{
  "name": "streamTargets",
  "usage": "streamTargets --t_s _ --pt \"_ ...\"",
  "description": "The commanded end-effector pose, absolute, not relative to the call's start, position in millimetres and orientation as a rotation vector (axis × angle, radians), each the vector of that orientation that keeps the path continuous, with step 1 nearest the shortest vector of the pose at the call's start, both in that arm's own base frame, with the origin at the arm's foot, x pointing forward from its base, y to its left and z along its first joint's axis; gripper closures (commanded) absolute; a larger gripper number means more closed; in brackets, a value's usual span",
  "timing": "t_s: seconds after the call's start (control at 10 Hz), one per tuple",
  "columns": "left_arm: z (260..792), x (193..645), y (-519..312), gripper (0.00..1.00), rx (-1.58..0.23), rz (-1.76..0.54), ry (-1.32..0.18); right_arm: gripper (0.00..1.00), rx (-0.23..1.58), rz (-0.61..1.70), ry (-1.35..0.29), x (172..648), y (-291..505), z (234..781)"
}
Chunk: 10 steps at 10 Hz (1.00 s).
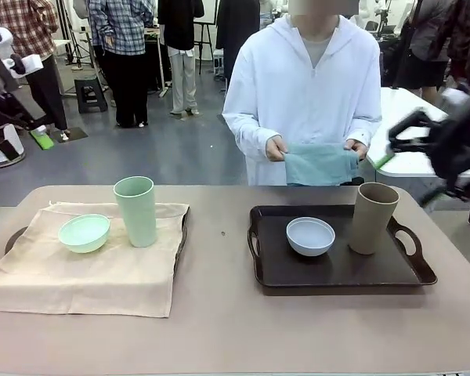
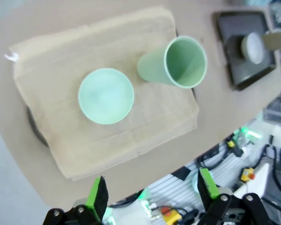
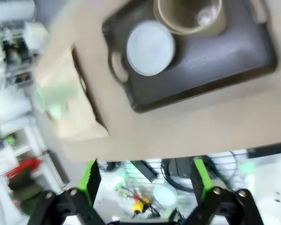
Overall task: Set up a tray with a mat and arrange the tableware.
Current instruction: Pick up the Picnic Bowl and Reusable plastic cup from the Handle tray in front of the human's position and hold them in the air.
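Tan table point(image 1: 235, 329) — person in white hoodie point(image 1: 301, 94) at far side; dark stool point(image 1: 89, 91) beyond.

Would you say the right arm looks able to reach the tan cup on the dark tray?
Probably yes: the right gripper is open, and the tan cup stands upright, apart from the bowl, with nothing over it.

The left gripper point(image 2: 152, 191) hangs high and points downward. Its two black fingers, tipped with green pads point(image 2: 98, 194), are spread wide apart with nothing between them. The right gripper point(image 3: 145, 180) is raised the same way, jaws wide and empty. In the front view, the right arm point(image 1: 454, 141) reaches in from the right edge, blurred.
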<state>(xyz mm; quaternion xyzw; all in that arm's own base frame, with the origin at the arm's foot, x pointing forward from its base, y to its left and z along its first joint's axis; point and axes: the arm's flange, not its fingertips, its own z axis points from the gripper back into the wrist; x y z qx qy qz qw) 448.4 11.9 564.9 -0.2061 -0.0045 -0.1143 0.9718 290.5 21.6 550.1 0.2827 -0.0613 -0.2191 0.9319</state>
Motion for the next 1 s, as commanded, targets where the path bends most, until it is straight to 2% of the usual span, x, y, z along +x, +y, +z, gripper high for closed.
streamTargets --t_s 0.0,0.1,0.3,0.5,0.9 --pt "557.9 450.9 26.5 0.0 -0.407 -0.236 0.037 0.0 0.578 -0.579 -0.176 273.5 -1.1 543.4" --pt "564.9 448.4 11.9 0.0 -0.416 -0.231 -0.009 0.0 0.579 -0.448 -0.125 290.5 21.6 550.1" --pt "557.4 448.1 27.7 0.0 -0.426 -0.212 0.015 0.0 0.589 -0.519 -0.168 271.8 -6.0 546.7" --pt "564.7 442.2 50.5 0.0 -0.613 -0.227 -0.068 0.0 0.781 -0.429 -0.126 277.0 -61.4 551.8" --pt "545.6 422.9 109.9 0.0 -0.951 -0.233 -0.157 0.0 1.054 -0.253 -0.111 243.9 -155.0 555.8"
